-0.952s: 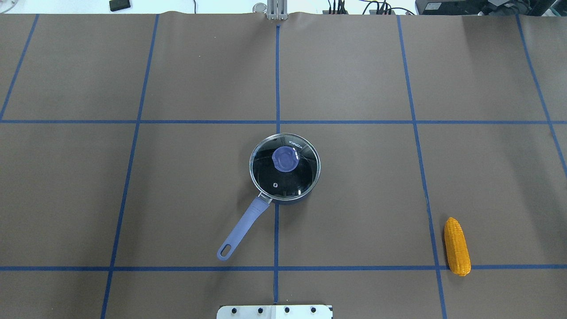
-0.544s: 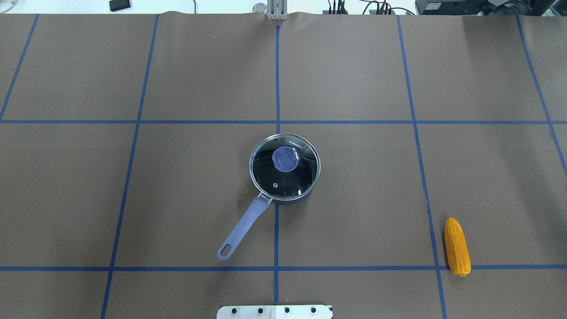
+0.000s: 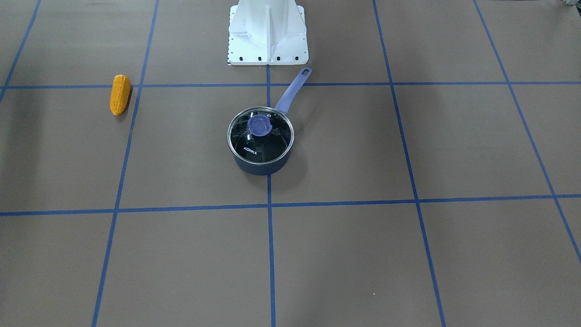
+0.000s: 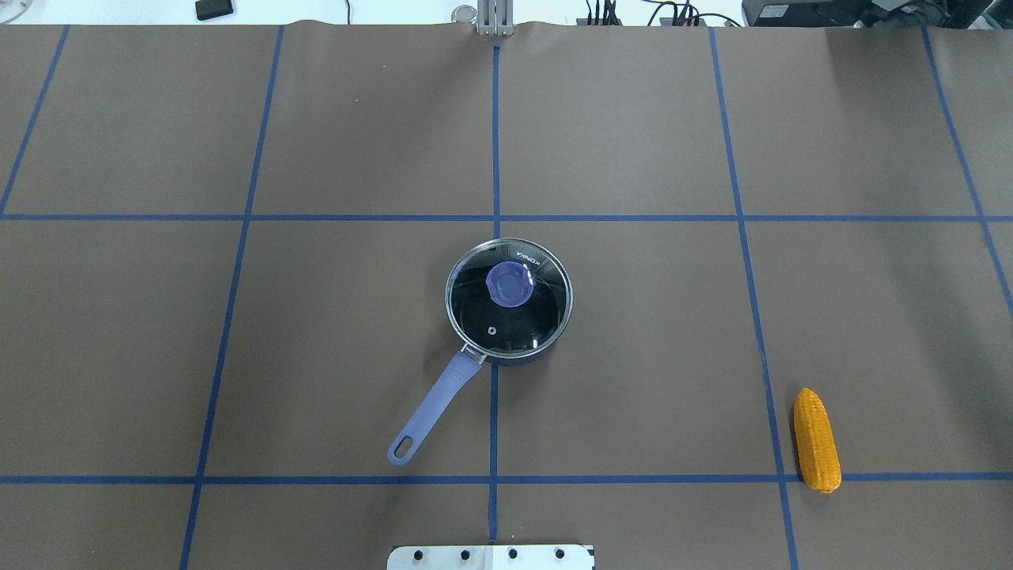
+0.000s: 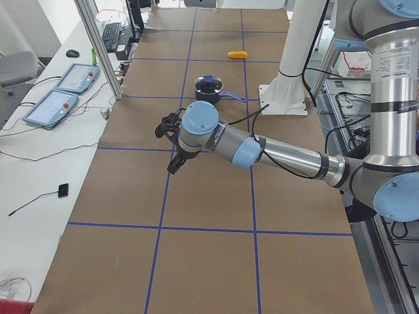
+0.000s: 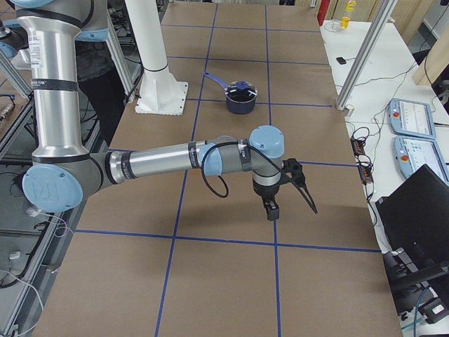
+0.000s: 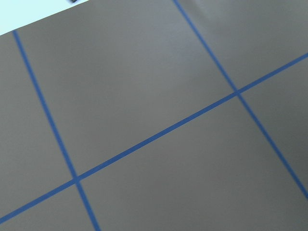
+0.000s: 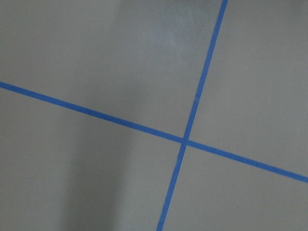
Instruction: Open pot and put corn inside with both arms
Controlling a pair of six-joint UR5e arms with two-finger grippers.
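Glass lid (image 4: pixel 506 317) covers the pot (image 3: pixel 261 168), corn (image 4: pixel 817 441) lies well apart; nothing done yet, and both left gripper (image 5: pixel 171 134) and right gripper (image 6: pixel 287 198) are open

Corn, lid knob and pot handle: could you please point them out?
corn (image 4: pixel 817 440), overhead view, middle of the cob.
lid knob (image 4: pixel 509 284), overhead view, its top.
pot handle (image 4: pixel 435 405), overhead view, mid-shaft.

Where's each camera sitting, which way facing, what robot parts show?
Front-facing: across the table, facing the robot; shows base mount, pot, corn.
Overhead: behind the robot, looking forward-down; base mount edge only.
Exterior left: table's left end; left arm near.
Exterior right: right end; right arm near.
Left wrist: down at taped table; no robot parts.
Right wrist: likewise.
Front-facing and overhead share pot and corn, mirrored.
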